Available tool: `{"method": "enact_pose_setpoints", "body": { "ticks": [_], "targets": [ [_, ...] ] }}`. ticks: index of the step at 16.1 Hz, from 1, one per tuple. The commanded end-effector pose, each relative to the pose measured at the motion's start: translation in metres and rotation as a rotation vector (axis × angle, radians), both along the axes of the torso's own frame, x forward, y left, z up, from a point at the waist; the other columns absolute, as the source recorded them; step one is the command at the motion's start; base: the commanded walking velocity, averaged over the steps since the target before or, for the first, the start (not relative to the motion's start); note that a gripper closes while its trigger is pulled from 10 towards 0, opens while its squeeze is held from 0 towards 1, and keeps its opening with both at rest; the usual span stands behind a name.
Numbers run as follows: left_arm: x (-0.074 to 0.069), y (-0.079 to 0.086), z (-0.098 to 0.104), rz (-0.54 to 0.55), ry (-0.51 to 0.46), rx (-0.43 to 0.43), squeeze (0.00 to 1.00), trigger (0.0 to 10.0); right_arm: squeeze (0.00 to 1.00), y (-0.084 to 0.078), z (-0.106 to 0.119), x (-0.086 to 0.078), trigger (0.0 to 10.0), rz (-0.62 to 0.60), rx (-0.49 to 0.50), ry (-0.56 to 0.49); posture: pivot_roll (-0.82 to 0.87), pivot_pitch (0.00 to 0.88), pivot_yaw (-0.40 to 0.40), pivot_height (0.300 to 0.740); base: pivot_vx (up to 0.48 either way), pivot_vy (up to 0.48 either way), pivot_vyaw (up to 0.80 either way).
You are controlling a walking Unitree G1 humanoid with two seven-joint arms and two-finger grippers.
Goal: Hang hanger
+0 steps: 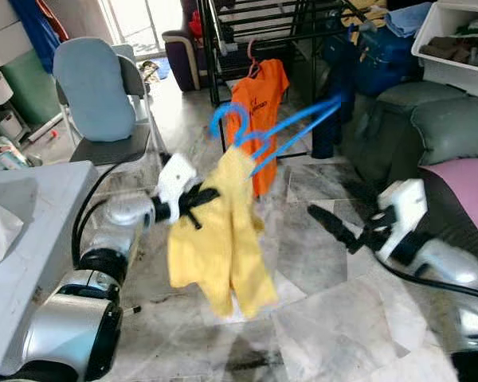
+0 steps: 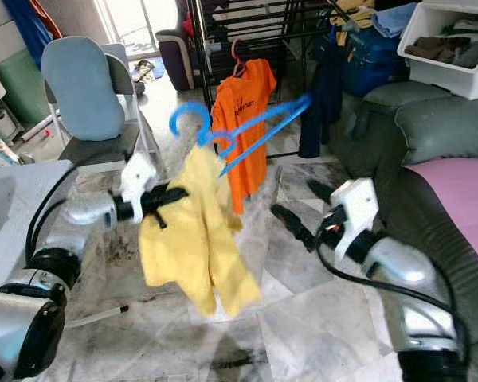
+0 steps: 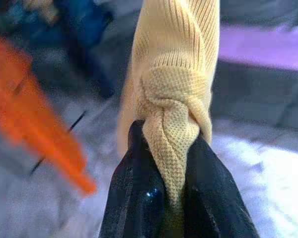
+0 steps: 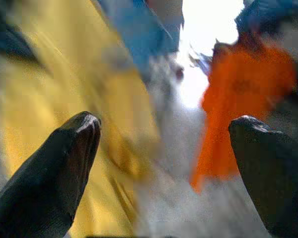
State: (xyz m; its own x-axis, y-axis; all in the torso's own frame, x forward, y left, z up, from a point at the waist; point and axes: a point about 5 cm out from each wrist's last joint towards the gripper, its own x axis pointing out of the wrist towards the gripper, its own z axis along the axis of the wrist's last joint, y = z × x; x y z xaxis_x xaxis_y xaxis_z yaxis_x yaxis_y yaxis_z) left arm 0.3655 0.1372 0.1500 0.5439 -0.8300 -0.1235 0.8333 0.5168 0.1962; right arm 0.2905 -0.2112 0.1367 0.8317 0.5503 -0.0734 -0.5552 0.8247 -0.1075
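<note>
Beyond the left gripper (image 1: 197, 197), an orange T-shirt (image 1: 259, 99) hanging from a black drying rack (image 1: 259, 32). Further to its left, a grey chair (image 1: 103, 95) with a pale blue cushion. To the right of the right gripper (image 1: 323, 219), a grey-green sofa (image 1: 430, 127), and above it a white bin (image 1: 454, 40), apparently holding folded clothes.

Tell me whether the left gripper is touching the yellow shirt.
Touching. In the left wrist view the left gripper has both black fingers pressed against a bunched fold of the yellow shirt, with the knit fabric squeezed between them.
</note>
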Motion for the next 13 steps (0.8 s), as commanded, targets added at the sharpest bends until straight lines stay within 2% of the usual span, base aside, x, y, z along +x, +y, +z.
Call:
{"method": "enact_pose_setpoints", "body": {
  "ticks": [1,2,4,5,6,7,8,10,11,12,13],
  "targets": [
    [0.002,-0.003,0.024,-0.072,-0.077,-0.042,0.0,0.0,1.0,0.001,-0.005,0.006,10.0,-0.038,-0.031,0.005,-0.23,0.0,0.102,0.74,0.0,0.0,0.0],
    [0.0,-0.006,0.03,-0.116,-0.096,-0.056,0.0,0.0,1.0,0.003,-0.007,0.007,10.0,-0.05,0.024,0.029,-0.23,0.0,0.101,0.74,0.0,0.0,0.0],
    [-0.01,-0.012,0.042,-0.242,-0.122,-0.074,0.0,0.0,1.0,0.012,-0.014,0.01,10.0,-0.045,0.024,0.041,-0.22,0.0,0.099,0.74,0.0,0.0,0.0],
    [-0.015,-0.015,0.048,-0.297,-0.122,-0.08,0.0,0.0,0.95,0.016,-0.017,0.013,10.0,-0.04,0.031,0.046,-0.22,0.0,0.099,0.74,0.0,0.0,0.0],
    [-0.018,-0.018,0.05,-0.323,-0.133,-0.079,0.0,0.0,0.61,0.018,-0.017,0.013,10.0,-0.022,0.042,0.051,-0.21,0.0,0.096,0.74,0.0,0.0,0.0],
    [-0.02,-0.021,0.052,-0.34,-0.14,-0.08,0.0,0.0,0.1,0.02,-0.018,0.014,10.0,-0.006,0.049,0.056,-0.21,0.0,0.094,0.74,0.0,0.0,0.0],
    [-0.022,-0.024,0.055,-0.366,-0.147,-0.078,0.0,0.0,0.0,0.021,-0.019,0.014,10.0,0.002,0.053,0.066,-0.21,0.0,0.094,0.74,0.0,0.0,0.0],
    [-0.027,-0.029,0.062,-0.41,-0.148,-0.098,0.0,0.0,0.0,0.023,-0.023,0.016,10.0,0.007,0.049,0.086,-0.21,0.0,0.095,0.74,0.0,0.0,0.0],
    [-0.027,-0.033,0.069,-0.409,-0.148,-0.144,0.0,0.0,0.0,0.025,-0.026,0.018,10.0,0.003,0.064,0.106,-0.21,0.0,0.095,0.74,0.0,0.0,0.0],
    [-0.029,-0.038,0.077,-0.423,-0.159,-0.172,0.0,0.0,0.0,0.029,-0.032,0.02,10.0,-0.005,0.097,0.161,-0.21,0.0,0.095,0.74,0.0,0.0,0.0],
    [-0.032,-0.042,0.084,-0.454,-0.169,-0.186,0.0,0.0,0.0,0.032,-0.045,0.018,10.0,0.0,0.086,0.226,-0.21,0.0,0.093,0.74,0.0,0.0,0.0]
  ]
}}
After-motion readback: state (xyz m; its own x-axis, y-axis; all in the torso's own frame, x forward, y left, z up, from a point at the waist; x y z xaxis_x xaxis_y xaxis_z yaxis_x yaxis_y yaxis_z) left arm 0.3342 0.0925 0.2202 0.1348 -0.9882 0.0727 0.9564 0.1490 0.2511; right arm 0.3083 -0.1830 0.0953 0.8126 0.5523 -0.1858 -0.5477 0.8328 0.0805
